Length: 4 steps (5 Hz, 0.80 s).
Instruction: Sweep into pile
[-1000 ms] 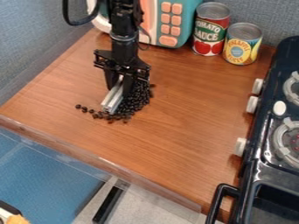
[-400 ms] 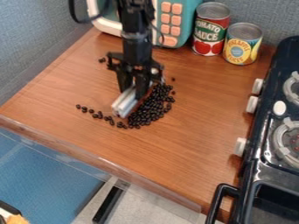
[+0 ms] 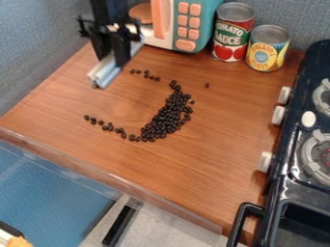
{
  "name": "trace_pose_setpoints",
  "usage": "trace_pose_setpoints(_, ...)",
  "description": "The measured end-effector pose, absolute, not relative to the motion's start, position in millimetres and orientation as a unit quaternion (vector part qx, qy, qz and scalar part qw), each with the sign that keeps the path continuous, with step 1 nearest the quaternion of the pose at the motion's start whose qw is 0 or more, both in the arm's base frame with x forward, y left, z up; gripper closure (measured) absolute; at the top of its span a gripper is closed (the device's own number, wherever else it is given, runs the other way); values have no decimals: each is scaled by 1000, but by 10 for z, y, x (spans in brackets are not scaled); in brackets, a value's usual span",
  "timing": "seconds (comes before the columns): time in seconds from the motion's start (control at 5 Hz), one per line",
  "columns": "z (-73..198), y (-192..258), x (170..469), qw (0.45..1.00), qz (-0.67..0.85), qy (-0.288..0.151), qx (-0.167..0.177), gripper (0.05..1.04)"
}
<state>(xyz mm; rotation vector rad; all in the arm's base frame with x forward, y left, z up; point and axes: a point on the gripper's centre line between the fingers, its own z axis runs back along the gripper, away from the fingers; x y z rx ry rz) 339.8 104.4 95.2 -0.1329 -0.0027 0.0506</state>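
Gripper (image 3: 111,61) tight on a pale bar (image 3: 105,75), dark beans (image 3: 166,116) between it and the stove (image 3: 293,193), microwave (image 3: 205,26) and cans (image 3: 266,54) behind.

And here are the beans (image 3: 169,116), small, dark and glossy, bunched in a curved heap on the counter (image 3: 216,140)! A thin tail strings off left, a short row sits above, one stray lies upper right. Up left, apart from the heap, there's the bar (image 3: 106,72), pale, long, slanting!
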Motion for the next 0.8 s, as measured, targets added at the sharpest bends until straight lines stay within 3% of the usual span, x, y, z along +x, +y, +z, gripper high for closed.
trace_pose_setpoints(0.2, 1168, 1347, 3404, 998, 23, -15, -52, 709)
trace_pose_setpoints(0.8, 770, 1773, 3561, 996, -47, 2, 72, 709)
